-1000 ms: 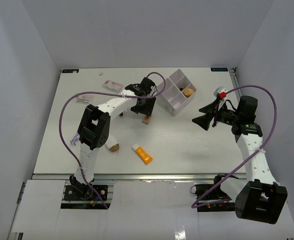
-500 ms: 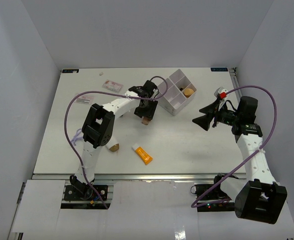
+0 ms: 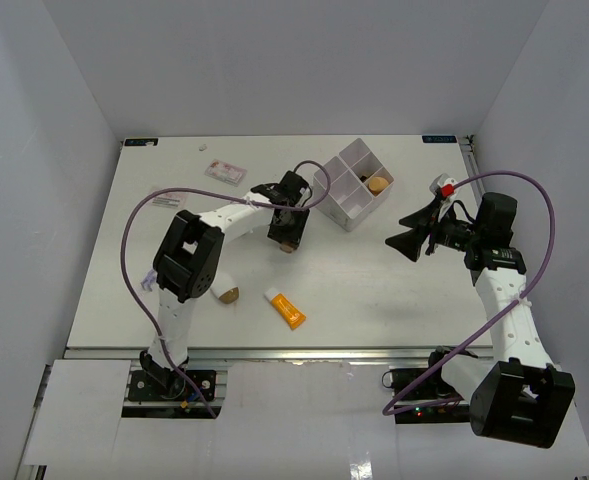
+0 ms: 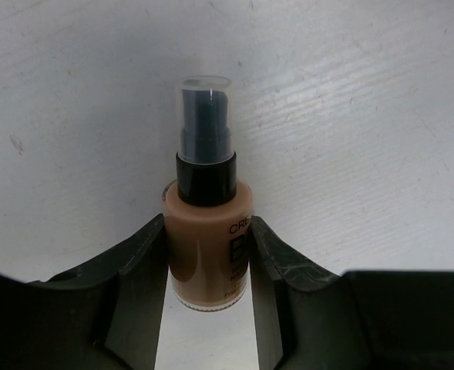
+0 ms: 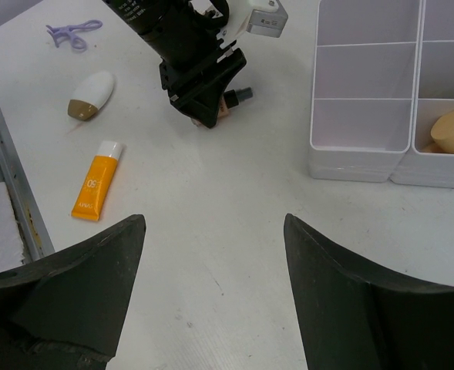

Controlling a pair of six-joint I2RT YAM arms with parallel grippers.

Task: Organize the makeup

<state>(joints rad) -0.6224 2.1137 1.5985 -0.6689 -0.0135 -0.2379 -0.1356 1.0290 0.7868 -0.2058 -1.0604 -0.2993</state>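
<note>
The left pincer (image 3: 288,235) has dropped and narrowed onto the beige bottle (image 4: 207,254), at seven o'clock from the white box (image 3: 352,185). It looks ready to lift. The right pincer (image 5: 213,223) hangs wide and empty.

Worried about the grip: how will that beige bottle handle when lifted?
The beige bottle looks rigid and glossy, so it may slip in the left gripper. Lying on its round body, it could roll if nudged. The clear cap might pop off.
</note>
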